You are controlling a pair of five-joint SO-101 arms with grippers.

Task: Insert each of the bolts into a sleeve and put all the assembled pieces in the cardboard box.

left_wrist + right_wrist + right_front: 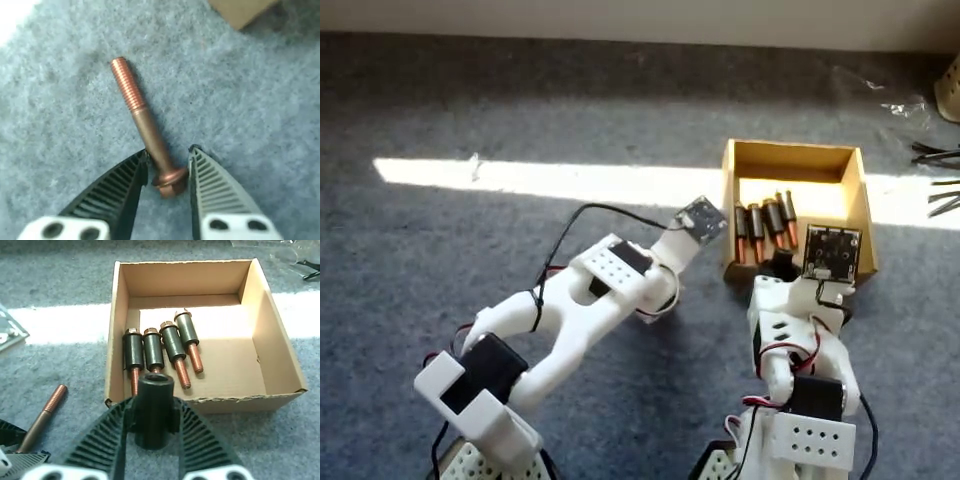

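A copper bolt (145,120) lies flat on the grey carpet, also seen as the bolt (42,415) just left of the cardboard box (280,345). My left gripper (168,156) is open, its fingers standing close on either side of the bolt's head. My right gripper (154,412) is shut on a black sleeve (155,385), held upright just in front of the box's near wall. Several assembled pieces (165,347) lie side by side in the box's left half. From above, the box (795,150) sits ahead of both arms.
Thin black items (935,155) lie on the carpet right of the box. A bright strip of sunlight (520,180) crosses the carpet behind the arms. The right half of the box floor (230,360) is bare.
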